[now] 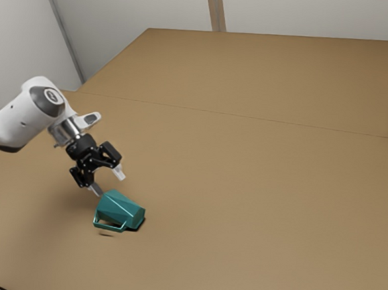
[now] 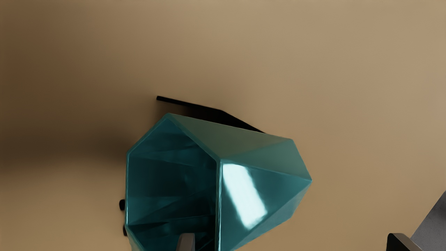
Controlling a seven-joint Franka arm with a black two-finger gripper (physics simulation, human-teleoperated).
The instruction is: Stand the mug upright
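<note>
Jaws of the gripper (image 1: 108, 181) stand wide at the mouth of the mug (image 1: 119, 210), which lies on its side toward the table's (image 1: 244, 189) edge at the exterior view's lower left. Lining up a grasp seems in hand — next, close on its wall, then tip the mouth upward

The mug (image 1: 118, 208) blocks the way just below the tool (image 1: 108, 182); the desk (image 1: 256, 204) gives passage beyond the mug's base.
</note>
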